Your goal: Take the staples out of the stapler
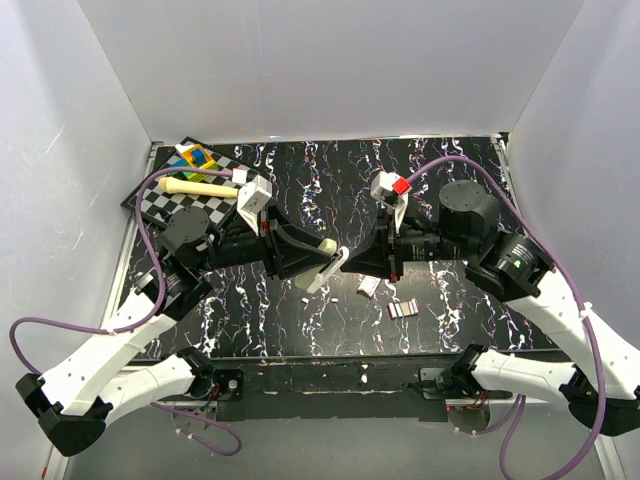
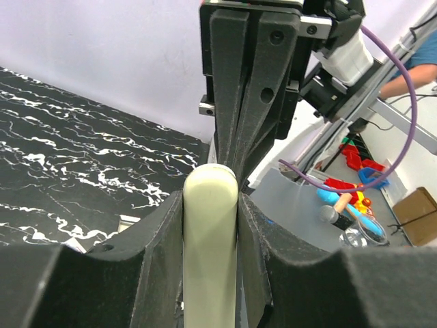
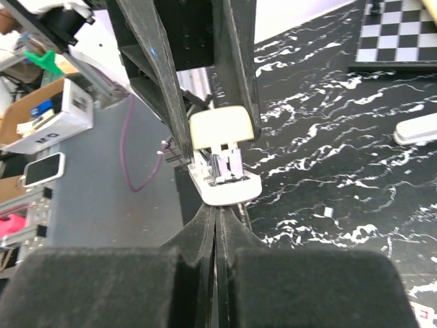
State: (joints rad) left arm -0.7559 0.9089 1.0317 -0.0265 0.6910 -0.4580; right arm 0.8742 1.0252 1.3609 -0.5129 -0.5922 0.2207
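The stapler [image 1: 326,266] is a slim white bar held above the middle of the table. My left gripper [image 1: 312,262] is shut on it; in the left wrist view the stapler [image 2: 210,225] stands clamped between both pads. In the right wrist view the stapler [image 3: 222,164] is hinged open, cream top above white base, with metal staples showing inside. My right gripper [image 1: 350,260] is shut, and its tips [image 3: 217,213] touch the front end of the stapler's base. Whether anything is pinched between them cannot be seen. Two short staple strips [image 1: 368,288] [image 1: 402,309] lie on the table below the right gripper.
A checkered board [image 1: 165,205] lies at the back left with coloured blocks [image 1: 195,157] and a cream stick [image 1: 195,187] on it. The black marbled table [image 1: 330,170] is walled in white at the back and sides. Purple cables loop beside both arms.
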